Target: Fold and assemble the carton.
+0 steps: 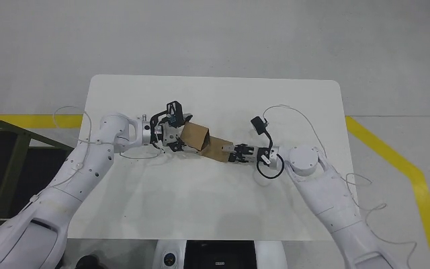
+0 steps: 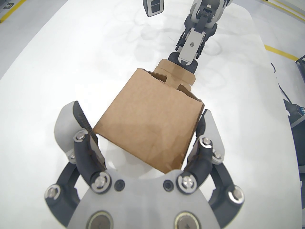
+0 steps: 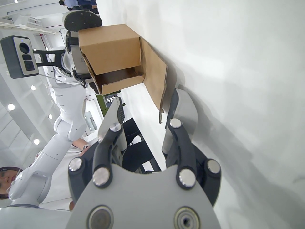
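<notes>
A brown cardboard carton (image 1: 201, 140), partly squared up into a box, is held up near the middle of the white rectangular table (image 1: 282, 208), well apart from all four table edges, with bare tabletop on every side. The left gripper (image 2: 140, 110) clasps the carton's closed end, one finger pressed on each side edge of the top panel. The opposite end is open: short inner flaps stand at its mouth and a long flap (image 3: 153, 79) swings outward well above the tabletop. The right gripper (image 3: 147, 98) sits at that flap's free edge with its fingers spread; one finger (image 3: 182, 110) is just beside the flap's corner, the other well apart from it. Yellow floor tape (image 1: 386, 151) runs beyond the table's sides.
</notes>
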